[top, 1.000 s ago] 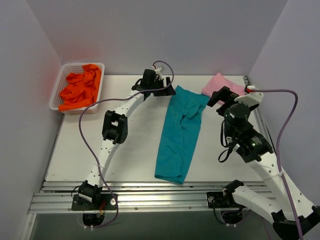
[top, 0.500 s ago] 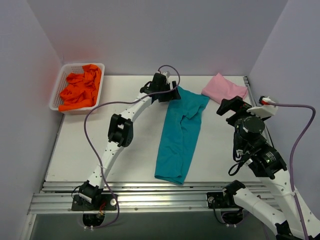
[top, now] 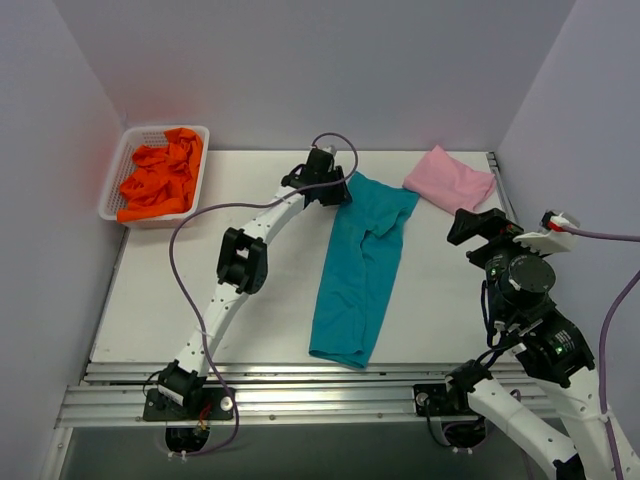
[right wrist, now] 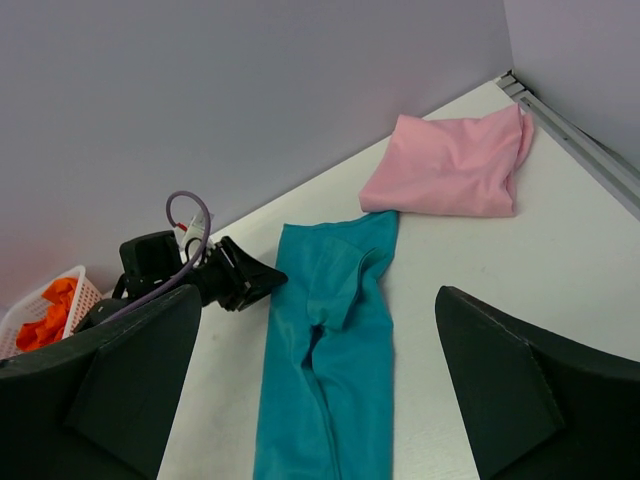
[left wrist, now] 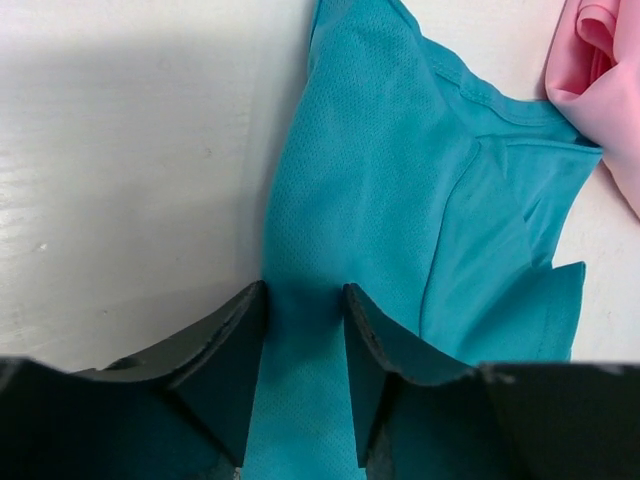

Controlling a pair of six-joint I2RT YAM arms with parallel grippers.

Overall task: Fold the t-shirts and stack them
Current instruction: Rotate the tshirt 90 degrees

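Observation:
A teal t-shirt (top: 358, 275), folded into a long strip, lies mid-table; it also shows in the left wrist view (left wrist: 400, 180) and right wrist view (right wrist: 330, 380). A folded pink t-shirt (top: 450, 178) lies at the back right (right wrist: 450, 165). Orange t-shirts (top: 160, 178) are heaped in the basket. My left gripper (top: 337, 189) is low at the teal shirt's far left corner; its fingers (left wrist: 305, 290) stand a little apart over the cloth edge. My right gripper (top: 480, 224) is raised at the right, wide open and empty (right wrist: 320, 295).
A white lattice basket (top: 112, 198) stands at the back left corner. Walls close in the table on the left, back and right. A metal rail (right wrist: 590, 150) runs along the right edge. The left arm's cable (top: 180, 230) loops over the left half.
My right gripper has pulled back from beside the pink shirt toward the near right. My left gripper has lowered onto the teal shirt's far corner.

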